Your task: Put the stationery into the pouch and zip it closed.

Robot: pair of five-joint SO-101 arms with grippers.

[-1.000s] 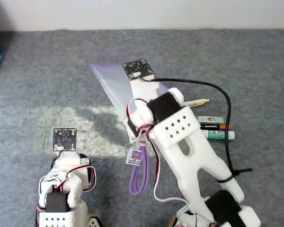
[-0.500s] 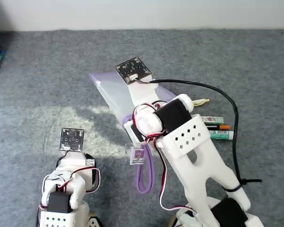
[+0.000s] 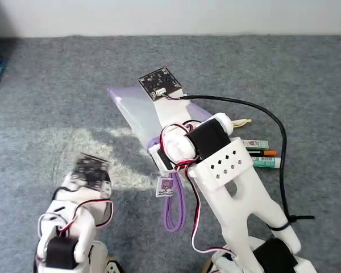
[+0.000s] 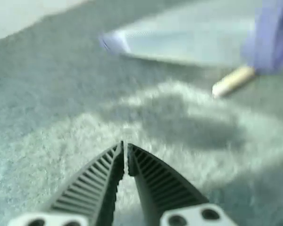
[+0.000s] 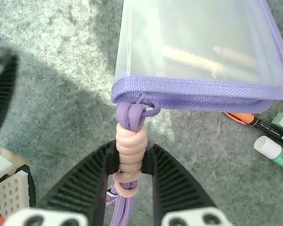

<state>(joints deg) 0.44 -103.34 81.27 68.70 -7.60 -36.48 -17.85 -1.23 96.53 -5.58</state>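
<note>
The translucent pouch (image 3: 135, 109) with purple trim lies at mid table, partly under my right arm (image 3: 216, 153). In the right wrist view my right gripper (image 5: 130, 151) is shut on the pink bead (image 5: 130, 141) of the purple strap (image 5: 130, 115), just off the pouch's (image 5: 193, 42) corner. A pale pencil-like stick (image 5: 193, 59) shows through the pouch wall. The strap's loop (image 3: 171, 213) and a small tag (image 3: 165, 186) trail toward the near edge. Several pens (image 3: 260, 153) lie right of the pouch. My left gripper (image 4: 125, 147) is shut and empty above bare carpet, well short of the pouch (image 4: 188, 37).
The grey carpet runs open to the left and far side. A black cable (image 3: 261, 114) arcs over the right arm. An orange-black pen (image 5: 254, 123) and a green-white stick (image 5: 273, 149) lie beside the pouch. A cream stick (image 3: 240, 121) lies by its right edge.
The right arm moved the strap a little to the right, then held still. The left arm is swinging, its wrist shifting right and forward, blurred now.
</note>
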